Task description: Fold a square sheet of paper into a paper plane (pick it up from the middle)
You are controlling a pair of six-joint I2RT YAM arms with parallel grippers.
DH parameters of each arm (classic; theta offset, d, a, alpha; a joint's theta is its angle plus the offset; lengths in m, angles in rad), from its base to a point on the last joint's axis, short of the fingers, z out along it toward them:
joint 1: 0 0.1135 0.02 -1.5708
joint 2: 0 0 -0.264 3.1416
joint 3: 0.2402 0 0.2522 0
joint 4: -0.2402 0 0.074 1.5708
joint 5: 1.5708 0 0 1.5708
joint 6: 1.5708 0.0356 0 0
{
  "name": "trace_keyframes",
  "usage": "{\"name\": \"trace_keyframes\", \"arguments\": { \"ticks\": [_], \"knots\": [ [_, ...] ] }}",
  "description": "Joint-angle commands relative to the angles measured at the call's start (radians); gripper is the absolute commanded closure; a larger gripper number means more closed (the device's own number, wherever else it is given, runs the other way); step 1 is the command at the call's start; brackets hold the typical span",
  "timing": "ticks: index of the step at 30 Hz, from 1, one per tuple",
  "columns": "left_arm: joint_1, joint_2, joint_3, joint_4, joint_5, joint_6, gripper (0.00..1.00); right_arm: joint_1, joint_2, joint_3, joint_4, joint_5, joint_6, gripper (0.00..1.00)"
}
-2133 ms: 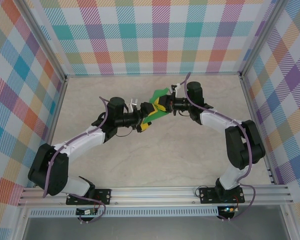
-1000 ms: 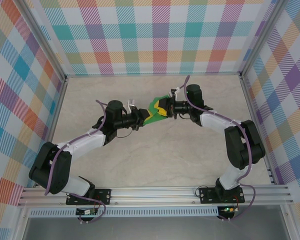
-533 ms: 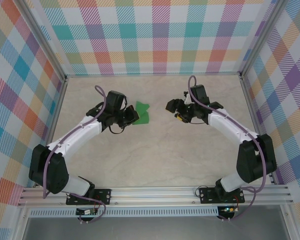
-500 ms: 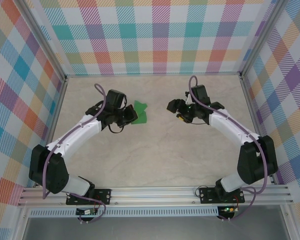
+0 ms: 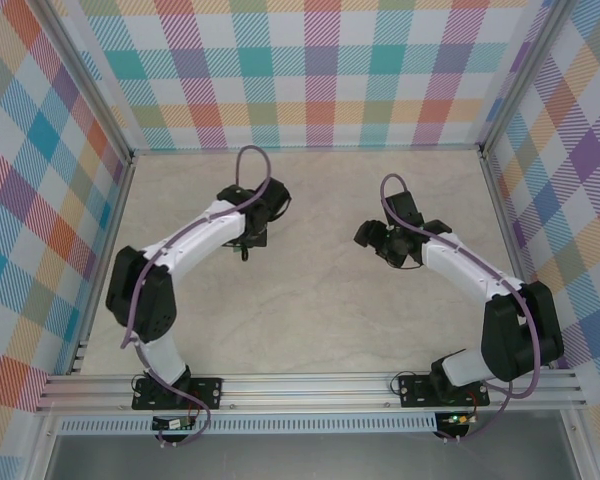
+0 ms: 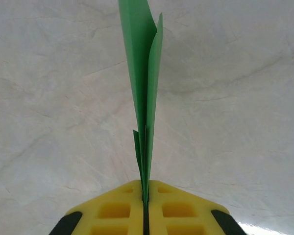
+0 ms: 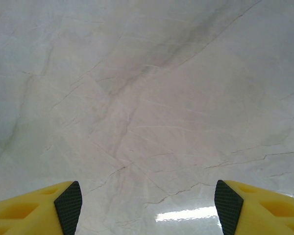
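Observation:
The green sheet of paper (image 6: 144,88) is folded into a slim, layered strip, seen edge-on in the left wrist view. It rises from between the yellow fingers toward the top of that view, above the table. My left gripper (image 6: 146,198) is shut on its lower end. Seen edge-on, I cannot tell whether it has the paper plane's wings. In the top view the left gripper (image 5: 248,238) points down at the table's back middle, and the arm hides the paper. My right gripper (image 7: 147,205) stands open over bare table, nothing between its fingers; in the top view the right gripper (image 5: 380,245) is well right of the left one.
The pale marbled table top (image 5: 310,310) stretches between the arms. Plaid walls (image 5: 310,70) close the back and both sides. An aluminium rail (image 5: 310,385) runs along the near edge at the arm bases.
The right gripper has opened, let go of the green paper and drawn back to the right. The left arm has taken the paper, swung and turned downward, so it hides the paper from above.

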Motion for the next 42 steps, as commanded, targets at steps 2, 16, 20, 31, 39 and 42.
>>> {"name": "trace_keyframes", "arguments": {
  "ticks": [2,16,20,31,39,42],
  "knots": [
    [-0.055,0.103,0.066,-0.017,0.018,0.021,0.77,0.003,-0.012,-0.017,-0.004,0.047,0.025,0.27],
    [0.016,-0.08,-0.115,0.432,0.616,-0.025,0.11,0.048,0.035,0.001,0.132,-0.169,-0.095,0.27],
    [0.081,-0.205,-0.227,0.485,0.602,-0.079,0.03,0.151,0.128,0.088,0.141,-0.202,-0.161,0.27],
    [0.247,-0.421,-0.495,0.487,0.526,-0.282,0.0,0.37,0.496,0.404,0.213,-0.382,-0.111,0.49],
    [0.338,-0.504,-0.619,0.511,0.588,-0.336,0.0,0.38,0.712,0.625,0.023,-0.327,-0.06,0.52],
    [0.343,-0.514,-0.646,0.535,0.621,-0.344,0.0,0.38,0.767,0.684,-0.06,-0.308,-0.063,0.55]
  ]
}}
